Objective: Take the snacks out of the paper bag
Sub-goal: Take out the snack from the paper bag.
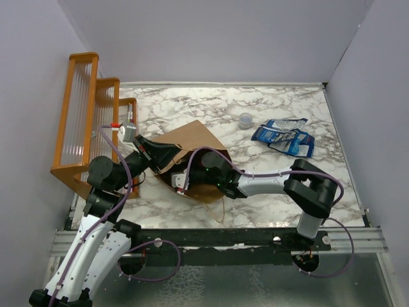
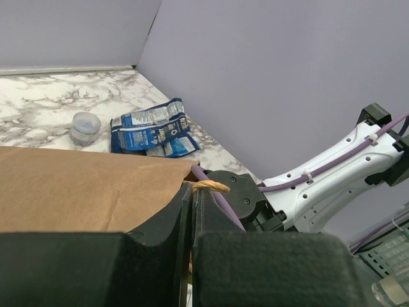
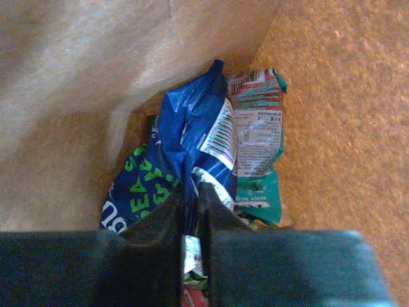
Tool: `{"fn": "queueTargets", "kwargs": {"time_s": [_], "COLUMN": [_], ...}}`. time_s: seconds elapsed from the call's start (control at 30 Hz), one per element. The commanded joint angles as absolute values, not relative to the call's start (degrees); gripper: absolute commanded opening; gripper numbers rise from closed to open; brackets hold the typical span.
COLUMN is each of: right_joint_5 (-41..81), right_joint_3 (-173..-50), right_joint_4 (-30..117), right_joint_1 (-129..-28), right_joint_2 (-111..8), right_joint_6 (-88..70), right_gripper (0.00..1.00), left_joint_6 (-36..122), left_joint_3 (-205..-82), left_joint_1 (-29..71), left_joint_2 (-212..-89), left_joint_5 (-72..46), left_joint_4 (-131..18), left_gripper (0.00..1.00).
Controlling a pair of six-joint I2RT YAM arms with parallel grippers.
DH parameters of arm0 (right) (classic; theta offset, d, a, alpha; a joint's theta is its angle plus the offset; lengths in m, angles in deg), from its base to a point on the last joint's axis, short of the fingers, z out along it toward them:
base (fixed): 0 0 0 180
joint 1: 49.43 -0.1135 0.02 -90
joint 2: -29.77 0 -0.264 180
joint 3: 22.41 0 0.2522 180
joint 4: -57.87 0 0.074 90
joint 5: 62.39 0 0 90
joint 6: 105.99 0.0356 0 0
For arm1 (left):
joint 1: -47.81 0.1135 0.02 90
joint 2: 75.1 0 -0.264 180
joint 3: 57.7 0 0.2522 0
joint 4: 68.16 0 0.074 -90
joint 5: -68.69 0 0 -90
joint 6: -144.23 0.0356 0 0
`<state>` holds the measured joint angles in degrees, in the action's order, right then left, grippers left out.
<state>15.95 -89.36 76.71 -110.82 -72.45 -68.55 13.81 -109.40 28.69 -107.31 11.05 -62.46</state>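
Right gripper (image 3: 190,211), deep inside the paper bag (image 1: 192,137), pinches the crimped end of a blue snack packet (image 3: 192,134), likely to draw it out; a teal packet (image 3: 259,141) lies just beside it. Left gripper (image 2: 193,208) presses its fingers together on the bag's rim by its twisted handle (image 2: 211,186), seemingly steadying the mouth. Two blue packets (image 1: 284,136) lie outside the bag, near a clear cup (image 1: 245,119).

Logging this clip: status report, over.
Left end effector shut on paper bag rim. Right end effector inside bag, shut on blue packet. Other blue packets already out.
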Motion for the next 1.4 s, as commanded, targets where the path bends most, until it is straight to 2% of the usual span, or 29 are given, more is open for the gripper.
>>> {"fn": "queueTargets", "kwargs": {"time_s": [0.0,0.57,0.8,1.17,1.37], "right_joint_5": [15.26,18.69,17.91,3.01,-0.96], "right_joint_3": [-86.97,-75.9,-72.71,-68.95,-71.77], "right_joint_4": [80.66,80.65,75.41,62.77,53.31], "right_joint_1": [-110.43,-110.43,-110.39,-110.38,-110.43], "right_joint_2": [-69.74,-50.85,-43.43,-22.17,-9.58], "right_joint_6": [-66.56,-57.85,-54.72,-56.12,-58.61], "right_gripper": [0.02,0.01,0.01,0.01,0.01], "left_joint_6": [13.99,19.09,20.66,25.98,31.73], "left_joint_3": [-109.61,-110.34,-111.16,-112.86,-112.64], "left_joint_1": [29.0,29.0,29.07,29.0,29.01], "left_joint_2": [-107.02,-107.37,-106.99,-109.63,-110.5], "left_joint_5": [11.05,8.8,6.35,-0.54,-3.94], "left_joint_4": [-62.22,-56.88,-54.35,-54.19,-53.63], "left_gripper": [0.0,0.0,0.0,0.0,0.0]}}
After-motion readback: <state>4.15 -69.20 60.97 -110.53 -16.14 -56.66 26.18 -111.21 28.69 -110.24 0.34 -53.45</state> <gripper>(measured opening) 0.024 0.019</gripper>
